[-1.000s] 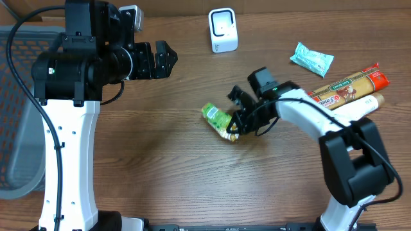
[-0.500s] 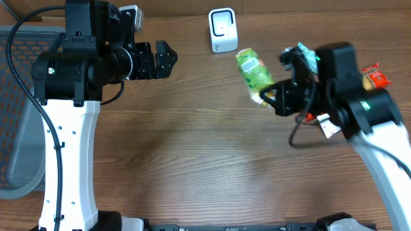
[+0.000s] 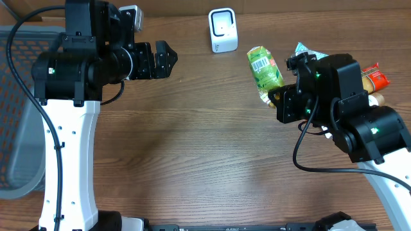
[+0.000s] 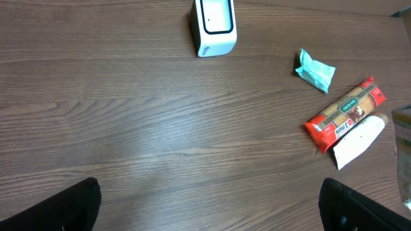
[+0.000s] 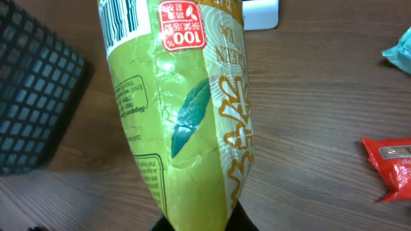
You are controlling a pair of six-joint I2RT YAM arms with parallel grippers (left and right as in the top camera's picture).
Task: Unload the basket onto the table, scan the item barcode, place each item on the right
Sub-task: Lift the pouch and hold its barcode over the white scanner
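1. Grip first: my right gripper (image 3: 277, 101) is pinched tight on the bottom end of the green packet (image 3: 264, 70). The packet sticks out in front of my fingers, up off the table (image 3: 192, 160).
2. My left gripper (image 3: 164, 59) is wide open and holds nothing. It hangs well away on the far side of the scanner. I think it has no job in this step.
3. The barcode (image 5: 122, 19) sits near the far tip of the packet, the end away from my right fingers. Its stripes face up toward my wrist camera, not toward the scanner.
4. The scanner (image 3: 223, 30) stands on the table just past the packet's tip, a little to one side.
5. To do this well, I think I need to roll my right wrist so the stripes look straight at the front of the scanner. Then I bring the tip closer.
6. I should go slowly and stop in front of it, so the stripes are not a blur.
7. The packet looks soft and crinkly. It may droop or wrinkle, so I should move gently and not squeeze harder.
8. The scanner looks small and light. I must not bump it with the packet, or it could tip over.
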